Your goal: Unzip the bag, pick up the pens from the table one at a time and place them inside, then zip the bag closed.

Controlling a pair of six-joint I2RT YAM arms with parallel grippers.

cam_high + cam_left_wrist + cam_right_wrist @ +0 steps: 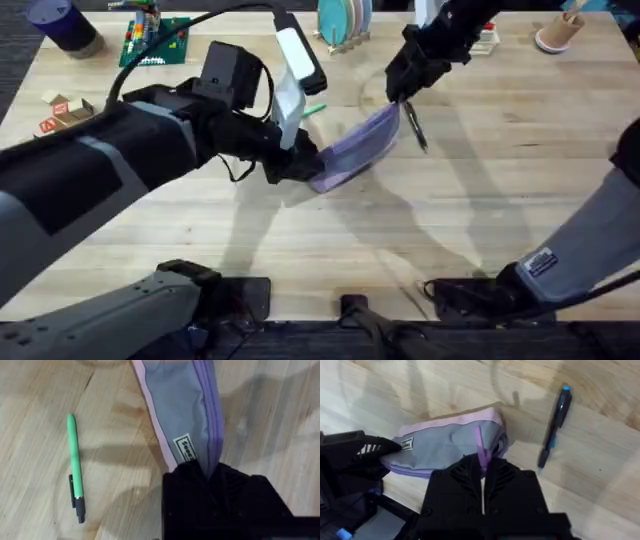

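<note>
I've got the left gripper (200,472) clamped on one end of the soft lavender fabric pouch (357,148) mid-table and the right gripper (482,467) pinching its purple zipper tab (479,446); risk: thin tab slips out if I pull off-axis.

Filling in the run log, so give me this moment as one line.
left gripper: shut on bag end | right gripper: shut on zipper pull | green pen, black pen: on table

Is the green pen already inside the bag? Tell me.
No: the green pen lies on the bare table, apart from the bag.
</note>
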